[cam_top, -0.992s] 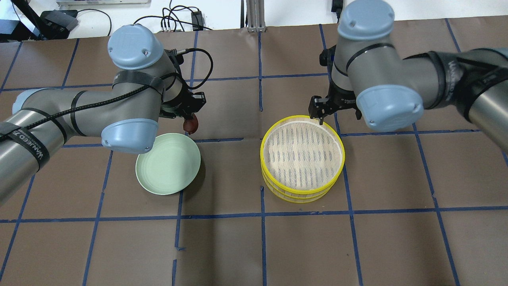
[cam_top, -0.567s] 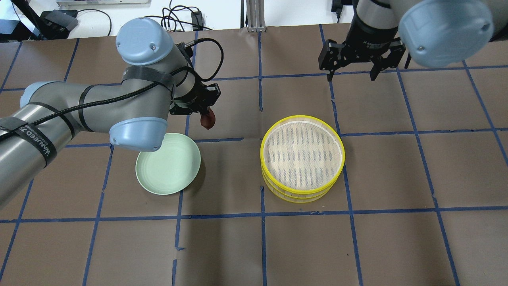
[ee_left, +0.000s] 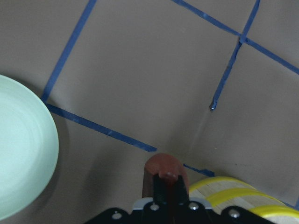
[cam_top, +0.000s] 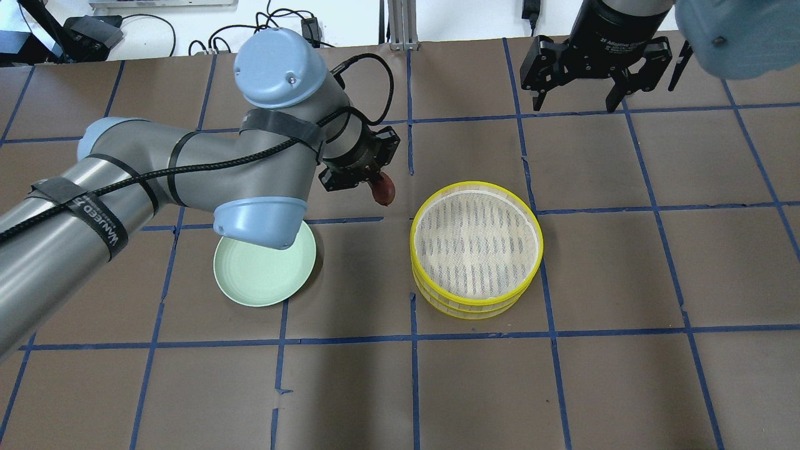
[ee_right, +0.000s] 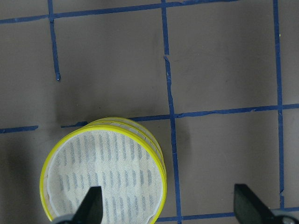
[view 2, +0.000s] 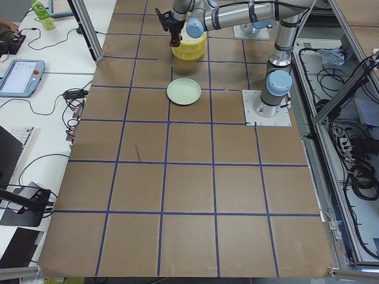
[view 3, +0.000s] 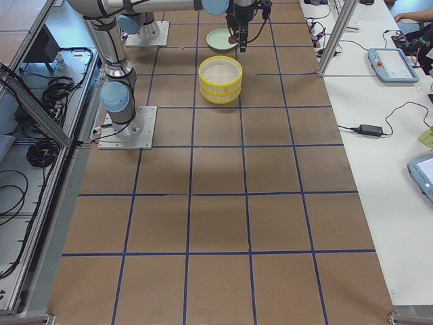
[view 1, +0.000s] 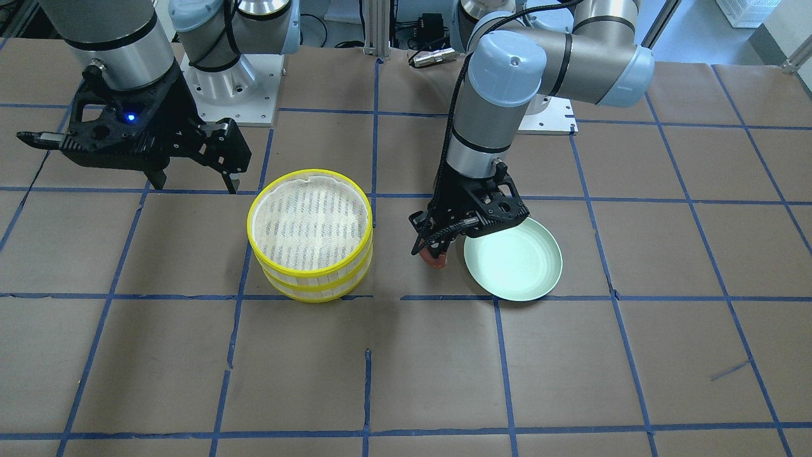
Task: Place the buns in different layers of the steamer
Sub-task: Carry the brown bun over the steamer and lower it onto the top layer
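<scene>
Overhead exterior view: the left hand (cam_top: 377, 183) hangs above the bare worktop (cam_top: 562, 387), between the pale green plate (cam_top: 250, 287) and the steamer (cam_top: 414, 240). It is just beside the steamer's far-left rim but not over it.
Left hand: pinching the dark reddish-brown bun (cam_top: 383, 191), which pokes out below the fingertips. I take the raised carry as clearance for the yellow rim.
Right hand (cam_top: 572, 103): fingers spread wide with nothing between them. It is held high at the far side, well apart from the steamer, probably so it stays out of the carrying arm's way.
Steamer: both tiers are stacked, standing right of the plate. The top liner is bare, and that looks like where this bun is headed.
Plate: nothing lies on it, and the left arm's elbow covers its far edge from overhead.
White bun: it shows in no view. The upper tier closes off the lower one, so I cannot tell whether it lies inside.
Hard to make out: the left wrist view cuts the steamer to a sliver of rim. Both side views are too small to show the fingers.
</scene>
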Tool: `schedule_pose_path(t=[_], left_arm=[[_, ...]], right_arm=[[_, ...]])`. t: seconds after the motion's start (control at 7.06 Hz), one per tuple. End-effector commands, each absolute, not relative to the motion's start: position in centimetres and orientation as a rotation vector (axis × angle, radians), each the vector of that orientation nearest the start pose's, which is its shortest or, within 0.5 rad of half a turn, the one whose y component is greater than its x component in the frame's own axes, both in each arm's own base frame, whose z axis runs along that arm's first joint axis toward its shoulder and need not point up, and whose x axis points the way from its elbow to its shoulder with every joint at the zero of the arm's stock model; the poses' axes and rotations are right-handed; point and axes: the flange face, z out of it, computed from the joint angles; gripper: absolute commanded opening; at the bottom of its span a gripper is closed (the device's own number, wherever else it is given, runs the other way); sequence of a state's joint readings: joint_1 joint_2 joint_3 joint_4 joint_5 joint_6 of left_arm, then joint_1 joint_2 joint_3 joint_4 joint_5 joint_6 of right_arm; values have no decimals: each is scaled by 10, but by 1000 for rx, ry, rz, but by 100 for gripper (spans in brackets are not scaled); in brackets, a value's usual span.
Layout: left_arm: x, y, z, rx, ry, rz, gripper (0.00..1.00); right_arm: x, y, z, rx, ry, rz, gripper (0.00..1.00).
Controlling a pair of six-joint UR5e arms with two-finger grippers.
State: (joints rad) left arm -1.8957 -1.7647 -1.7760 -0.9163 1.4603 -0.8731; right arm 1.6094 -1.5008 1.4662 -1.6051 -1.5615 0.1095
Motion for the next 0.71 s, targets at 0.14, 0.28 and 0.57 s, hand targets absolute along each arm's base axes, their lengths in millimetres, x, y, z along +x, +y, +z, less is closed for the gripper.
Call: schedule_pose_path(t=[0.14,0.28,0.57], left_arm=[[-406,-475,342,-1067,3244,-201,4],[-411,-478,327,-1062,3238,-184,99],[-414,-476,328,-1013,3257,-196,100]], right_arm=[[153,-520,510,103,3126,-107,100],[153,-519,510,103,3126,-105,100],[153,-518,508,81,3127,-97,100]])
